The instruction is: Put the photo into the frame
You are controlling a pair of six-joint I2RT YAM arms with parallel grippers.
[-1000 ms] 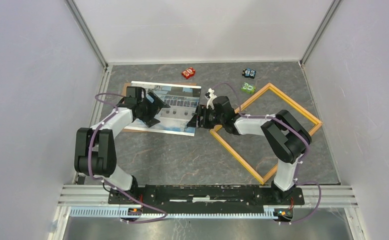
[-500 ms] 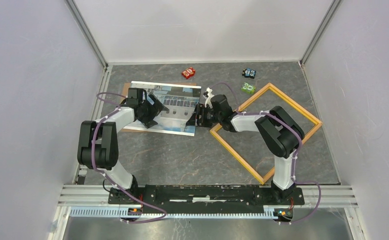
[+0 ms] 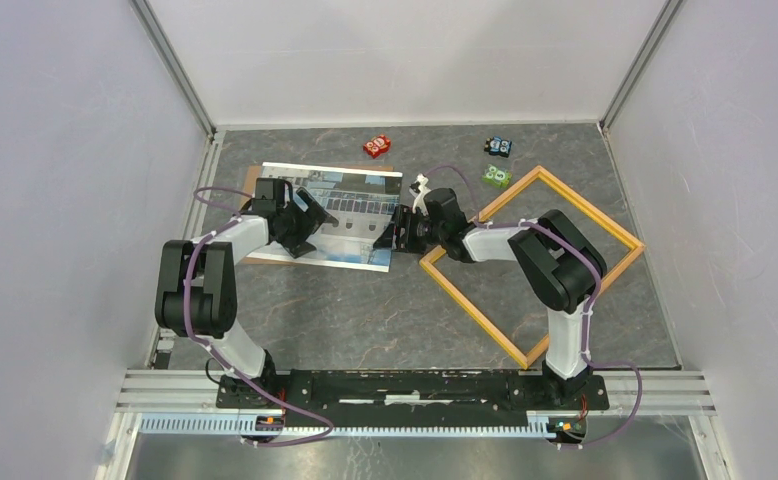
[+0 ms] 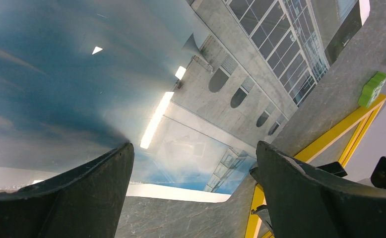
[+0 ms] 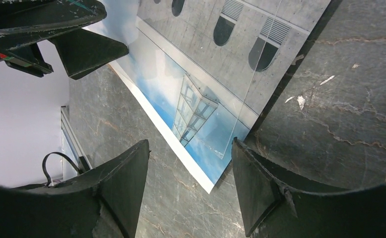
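The photo (image 3: 355, 205), a white building against blue sky, lies face up on the grey table. My left gripper (image 3: 310, 222) is open and low over its left part. In the left wrist view the photo (image 4: 131, 89) fills the space ahead of the gripper (image 4: 193, 163). My right gripper (image 3: 393, 232) is open at the photo's right edge. In the right wrist view the photo's near corner (image 5: 206, 148) lies between the spread fingers of the gripper (image 5: 188, 168). The yellow-orange frame (image 3: 605, 215) lies empty, turned like a diamond, to the right, and shows in the left wrist view (image 4: 350, 130).
A brown backing board (image 3: 256, 176) sticks out from under the photo's left side. Three small toy blocks lie at the back: red (image 3: 377, 146), blue-black (image 3: 499, 147) and green (image 3: 496, 177). Grey walls close in the table on three sides.
Both arms have shifted posture slightly, and the right gripper is still at the photo's edge. The photo and the frame have not moved.
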